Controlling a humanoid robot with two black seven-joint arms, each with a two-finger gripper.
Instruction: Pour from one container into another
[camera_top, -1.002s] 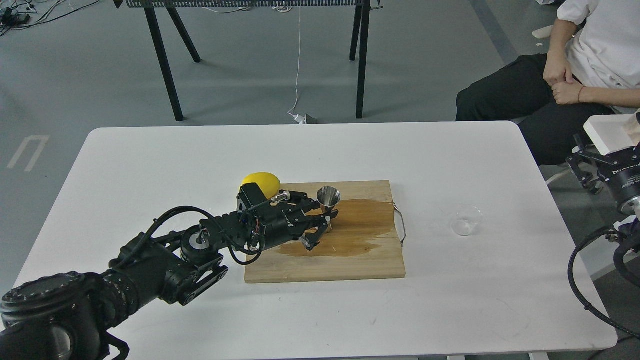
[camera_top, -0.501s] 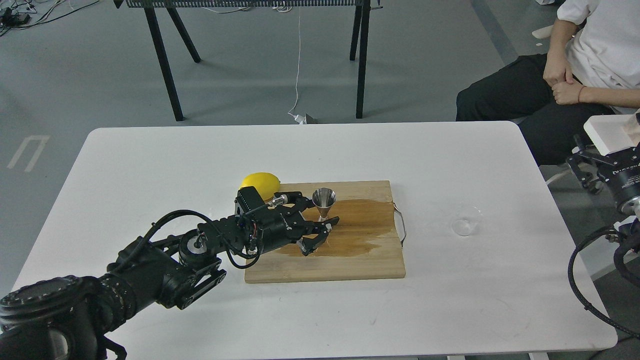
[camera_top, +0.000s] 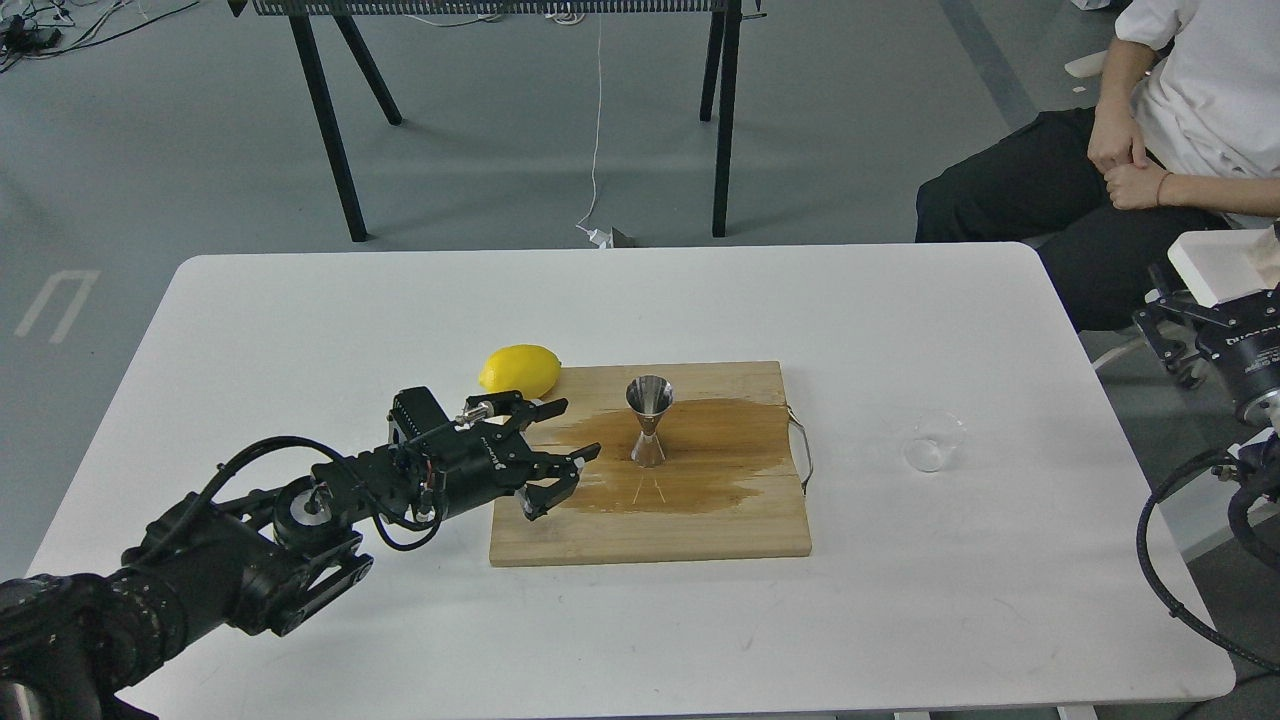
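The steel jigger stands upright by itself near the middle of the wooden cutting board, on a dark wet stain. My left gripper is open and empty, a short way left of the jigger over the board's left edge. The small clear cup sits upright on the white table to the right of the board, with no gripper near it. My right gripper hangs off the table's right edge, dark and partly cut off by the frame.
A yellow lemon lies on the table at the board's back left corner, just behind my left gripper. The board has a metal handle on its right side. A seated person is beyond the table's far right corner.
My left gripper has let go of the jigger and drawn back to the left. The jigger now stands free on the board, and the lemon is uncovered.
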